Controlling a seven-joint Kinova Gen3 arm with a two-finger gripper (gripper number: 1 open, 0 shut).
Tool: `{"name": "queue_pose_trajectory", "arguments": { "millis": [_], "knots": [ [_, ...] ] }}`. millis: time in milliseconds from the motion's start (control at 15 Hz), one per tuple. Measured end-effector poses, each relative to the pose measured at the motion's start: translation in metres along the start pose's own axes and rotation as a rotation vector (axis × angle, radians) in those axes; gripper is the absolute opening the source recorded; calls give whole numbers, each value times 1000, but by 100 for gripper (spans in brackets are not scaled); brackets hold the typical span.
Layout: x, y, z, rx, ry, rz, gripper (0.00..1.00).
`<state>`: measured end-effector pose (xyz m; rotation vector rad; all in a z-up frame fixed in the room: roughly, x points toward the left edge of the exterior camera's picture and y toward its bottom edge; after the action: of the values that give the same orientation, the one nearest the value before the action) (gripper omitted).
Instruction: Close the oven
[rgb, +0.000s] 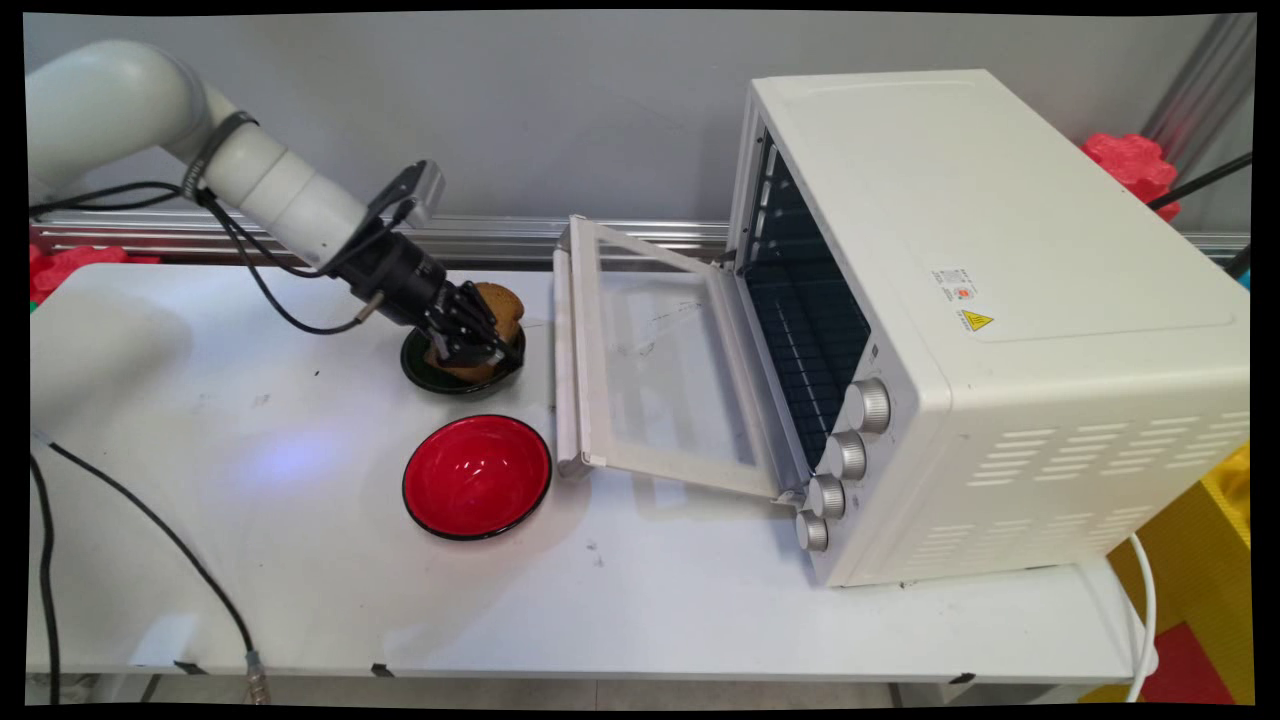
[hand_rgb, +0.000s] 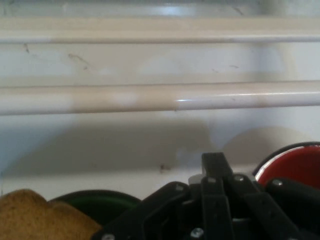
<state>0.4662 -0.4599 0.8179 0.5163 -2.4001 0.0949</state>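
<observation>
hovering my gripper (rgb: 470, 345) at the bread slice (rgb: 497, 303) on the dark green plate (rgb: 462, 380), i cannot tell whether it is clamped; a tilted slice could slip toward the red bowl (rgb: 477, 477); the toaster oven's open door (rgb: 650, 360) is near enough to clip.

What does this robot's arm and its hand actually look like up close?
The arm is made of smooth, rounded white tubes joined end to end, with a dark band around one section. Black cables hang loosely from it. A small grey camera block sits near the wrist. The gripper is black, built from jointed metal links with visible screws.
</observation>
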Motion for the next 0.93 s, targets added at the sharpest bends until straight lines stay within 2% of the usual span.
{"name": "queue_pose_trajectory", "arguments": {
  "millis": [400,933],
  "knots": [
    [-3,-7,37,6,22,-10,0],
    [-2,-14,59,6,63,-13,0]
  ]
}}
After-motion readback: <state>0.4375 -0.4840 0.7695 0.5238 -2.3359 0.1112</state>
